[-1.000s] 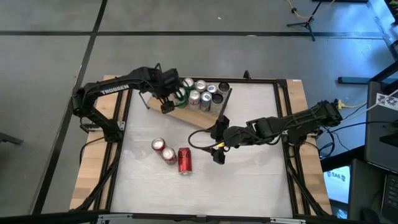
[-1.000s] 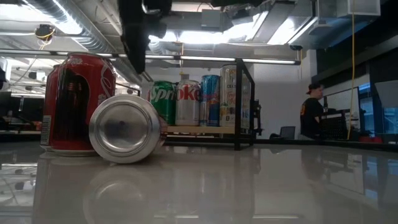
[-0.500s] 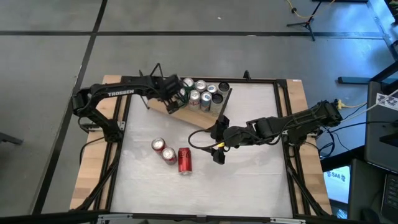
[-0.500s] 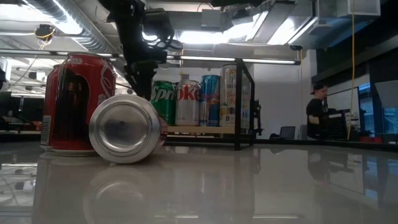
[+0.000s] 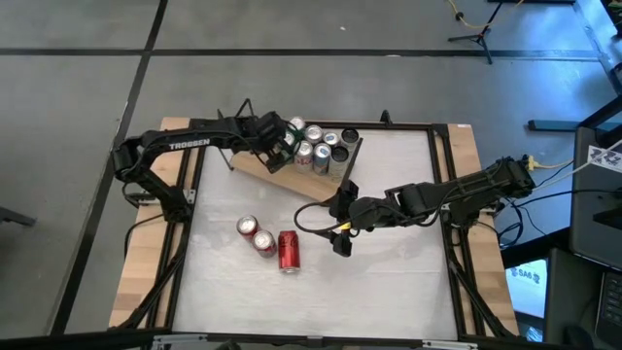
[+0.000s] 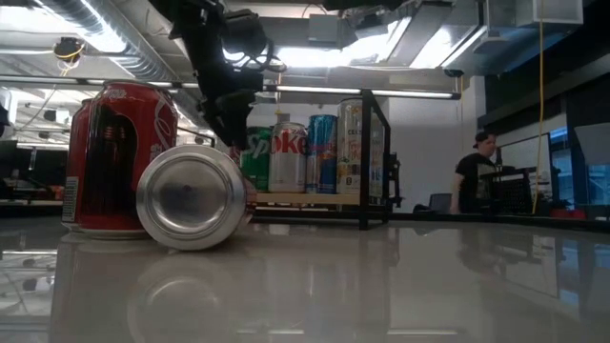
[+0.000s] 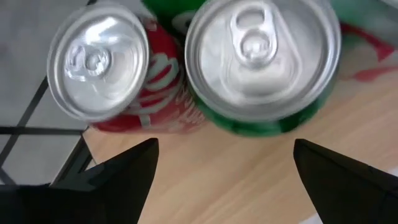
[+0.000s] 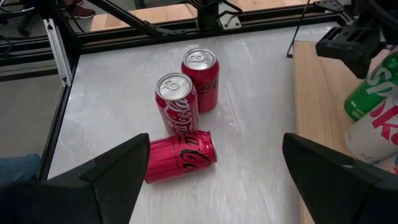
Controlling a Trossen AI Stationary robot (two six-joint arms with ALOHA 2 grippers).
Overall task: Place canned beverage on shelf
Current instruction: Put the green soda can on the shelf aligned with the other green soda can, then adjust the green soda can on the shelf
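The shelf (image 5: 292, 178), a wooden board on black wire supports, stands at the table's far side and carries several upright cans (image 5: 326, 146). My left gripper (image 5: 280, 154) hangs open over its left end. The fingers (image 7: 124, 174) point steeply down just short of a green can (image 7: 261, 56), with a red can (image 7: 99, 62) beside it. Three red cans rest on the table at the near left: two upright (image 8: 200, 78) (image 8: 176, 102), one on its side (image 8: 180, 155). My right gripper (image 5: 340, 233) hovers open over the table's middle.
The table's black frame rails (image 5: 190, 194) run along its sides, and a cable (image 5: 311, 226) trails by my right gripper. Bare tabletop (image 5: 389, 282) lies at the near right. In the low view a person (image 6: 472, 181) stands in the room behind.
My left gripper has come down over the shelf's left end and moved toward the green can. It has tipped its fingers less steeply down. It has stayed open. The cans have not moved.
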